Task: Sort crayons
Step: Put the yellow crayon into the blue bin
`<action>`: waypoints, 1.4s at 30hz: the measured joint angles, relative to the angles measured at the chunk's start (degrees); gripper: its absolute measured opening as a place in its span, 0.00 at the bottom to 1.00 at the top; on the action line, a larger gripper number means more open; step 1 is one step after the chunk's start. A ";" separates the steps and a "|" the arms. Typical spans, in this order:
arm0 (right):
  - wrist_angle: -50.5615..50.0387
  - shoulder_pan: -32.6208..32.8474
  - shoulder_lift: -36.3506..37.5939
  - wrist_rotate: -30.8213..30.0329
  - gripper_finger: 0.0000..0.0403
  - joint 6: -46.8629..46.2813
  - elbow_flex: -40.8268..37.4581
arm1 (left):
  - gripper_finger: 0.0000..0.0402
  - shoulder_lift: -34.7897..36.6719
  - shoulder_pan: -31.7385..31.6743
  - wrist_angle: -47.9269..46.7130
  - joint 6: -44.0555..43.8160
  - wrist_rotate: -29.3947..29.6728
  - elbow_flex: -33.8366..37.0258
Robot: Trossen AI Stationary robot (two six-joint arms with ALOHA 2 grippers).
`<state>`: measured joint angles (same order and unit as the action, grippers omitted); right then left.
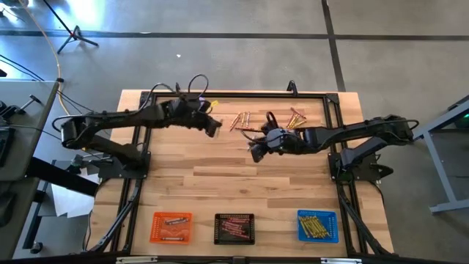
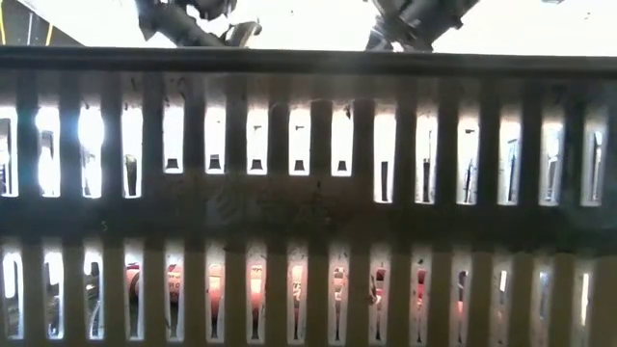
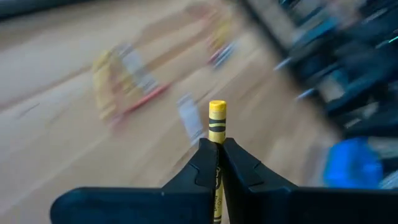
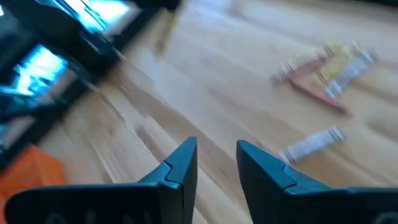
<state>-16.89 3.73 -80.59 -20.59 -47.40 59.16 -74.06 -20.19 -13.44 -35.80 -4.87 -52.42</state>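
Pale wood planks form the table (image 1: 242, 183), with three square trays along its near edge: the orange tray (image 1: 171, 226) holds brownish-grey crayons, the black tray (image 1: 234, 228) red ones, the blue tray (image 1: 317, 226) yellow ones. Loose crayons (image 1: 243, 121) lie scattered near the far edge, between the arms. The left gripper (image 3: 216, 163) is clamped on a yellow crayon (image 3: 217, 122) above the table's far left part. The right gripper (image 4: 216, 163), fingers parted and empty, hovers beside the loose pile.
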 joint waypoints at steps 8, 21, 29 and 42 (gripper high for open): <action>13.59 0.02 -2.56 -0.39 0.40 7.30 -0.02 | 0.00 0.20 7.59 13.25 -4.71 10.72 -0.02; 23.33 -0.15 -5.39 -2.03 0.48 -0.61 -0.02 | 0.00 0.20 16.40 14.83 -9.50 20.43 -0.02; 24.84 -0.15 -5.76 -1.41 0.48 -0.61 -0.02 | 0.00 0.20 18.62 18.17 -10.63 20.53 -0.02; 29.52 -0.15 -8.04 1.23 0.45 -0.28 0.00 | 0.00 -1.21 18.71 19.00 -10.57 21.04 -0.08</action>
<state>12.63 3.57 -88.63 -19.37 -47.68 59.16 -75.27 -1.48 5.56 -46.37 16.17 -52.51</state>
